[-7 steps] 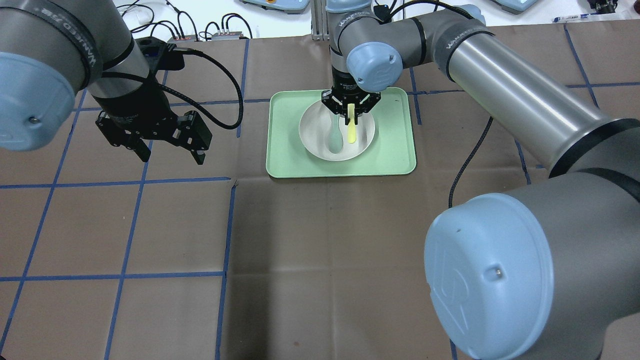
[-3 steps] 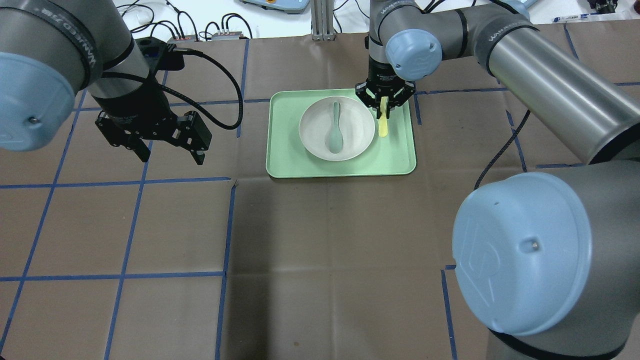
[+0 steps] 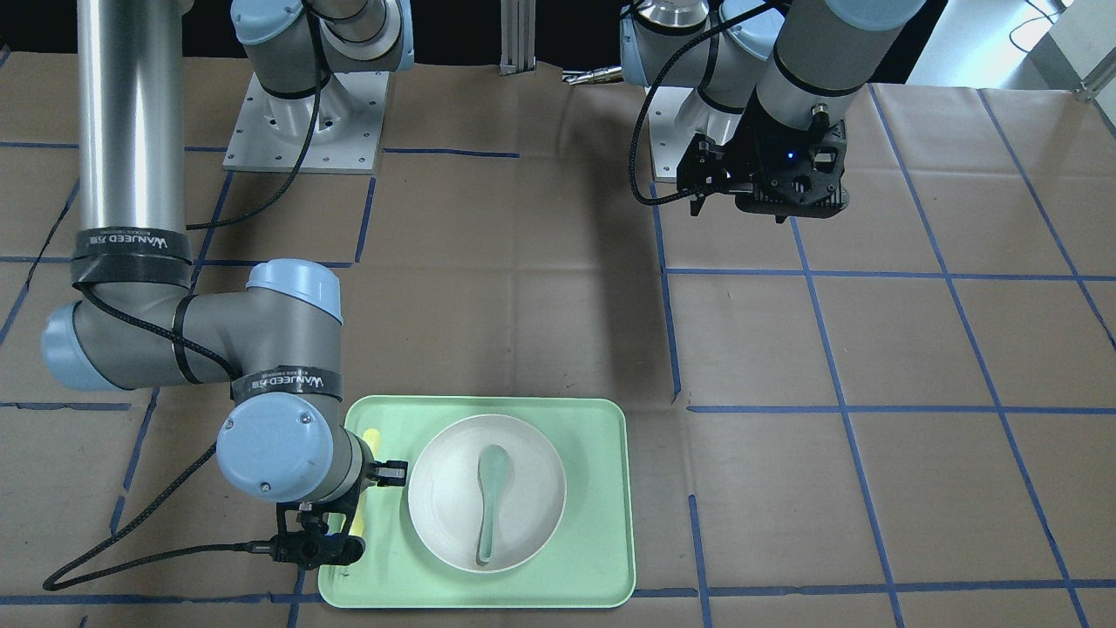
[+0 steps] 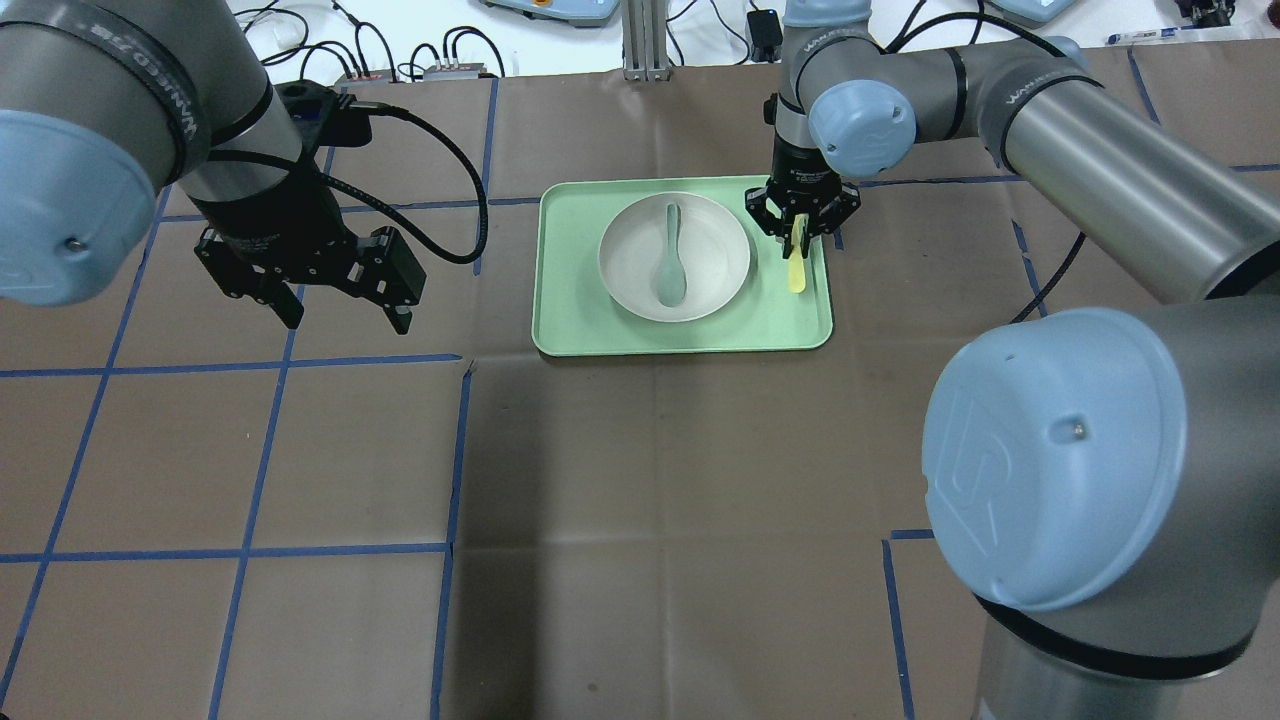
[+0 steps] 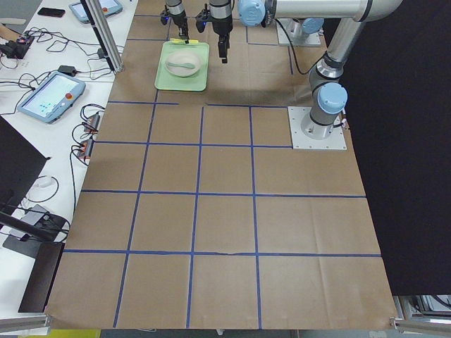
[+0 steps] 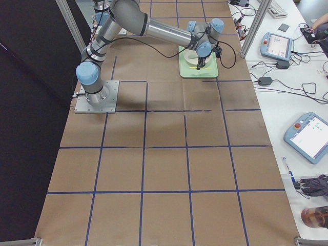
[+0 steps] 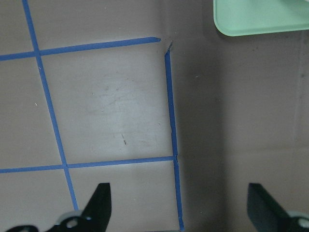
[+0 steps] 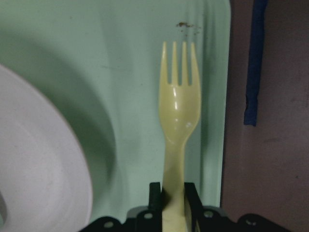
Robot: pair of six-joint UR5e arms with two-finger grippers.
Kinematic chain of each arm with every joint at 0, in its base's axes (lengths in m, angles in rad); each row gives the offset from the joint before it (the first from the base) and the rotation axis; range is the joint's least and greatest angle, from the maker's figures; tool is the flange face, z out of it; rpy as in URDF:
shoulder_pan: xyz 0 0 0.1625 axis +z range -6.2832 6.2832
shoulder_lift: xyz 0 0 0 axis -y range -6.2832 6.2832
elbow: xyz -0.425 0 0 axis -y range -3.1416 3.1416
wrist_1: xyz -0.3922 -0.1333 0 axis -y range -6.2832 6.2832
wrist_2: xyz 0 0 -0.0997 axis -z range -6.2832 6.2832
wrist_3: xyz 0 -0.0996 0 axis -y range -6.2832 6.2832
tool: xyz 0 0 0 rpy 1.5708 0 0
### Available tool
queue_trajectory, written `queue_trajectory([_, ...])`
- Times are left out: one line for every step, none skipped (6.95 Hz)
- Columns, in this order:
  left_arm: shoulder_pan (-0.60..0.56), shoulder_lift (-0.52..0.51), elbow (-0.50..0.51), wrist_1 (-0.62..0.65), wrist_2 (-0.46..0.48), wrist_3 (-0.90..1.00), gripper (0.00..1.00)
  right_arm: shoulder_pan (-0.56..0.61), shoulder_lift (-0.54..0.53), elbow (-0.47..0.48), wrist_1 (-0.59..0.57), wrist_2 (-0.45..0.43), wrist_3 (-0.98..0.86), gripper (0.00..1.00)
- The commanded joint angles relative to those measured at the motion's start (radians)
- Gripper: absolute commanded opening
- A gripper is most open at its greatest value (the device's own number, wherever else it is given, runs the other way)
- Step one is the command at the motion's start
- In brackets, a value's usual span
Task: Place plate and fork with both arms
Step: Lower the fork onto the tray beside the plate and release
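The off-white plate (image 4: pixel 674 256) sits on the light-green tray (image 4: pixel 570 330) with a grey-green spoon (image 4: pixel 669 270) in it; the plate also shows in the front view (image 3: pixel 523 471). My right gripper (image 4: pixel 797 238) is shut on the handle of the pale-yellow fork (image 4: pixel 796 270), over the tray's right strip beside the plate. In the right wrist view the fork (image 8: pixel 179 106) points tines outward above the tray, the plate (image 8: pixel 38 164) to its left. My left gripper (image 4: pixel 345 318) is open and empty, over bare table left of the tray.
The table is covered in brown paper with a blue tape grid (image 4: pixel 460 440). Cables and small boxes (image 4: pixel 400 60) lie along the far edge. The tray's corner (image 7: pixel 256 19) shows at the top right of the left wrist view.
My right gripper has carried the fork from over the plate to the right, to the tray's right strip. The left arm has barely moved.
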Motion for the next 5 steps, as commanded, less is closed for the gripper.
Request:
queue_trajectory([0.016,-0.011,-0.005,0.007,0.001,-0.004,0.99,0.001,0.041,-0.007,-0.039,0.007,-0.003,0.02])
queue_trajectory([0.017,-0.012,-0.005,0.007,0.001,-0.006,0.99,0.001,0.024,-0.009,-0.036,0.005,-0.001,0.19])
queue_trajectory([0.017,-0.009,-0.006,0.004,0.001,-0.006,1.00,0.002,0.022,-0.007,-0.036,0.005,-0.006,0.99])
queue_trajectory([0.017,-0.009,-0.005,0.002,-0.001,-0.007,1.00,-0.001,0.019,-0.009,-0.031,0.005,-0.006,1.00])
queue_trajectory([0.017,-0.009,-0.003,0.004,-0.001,-0.007,1.00,-0.004,-0.009,-0.010,-0.021,0.004,-0.006,1.00])
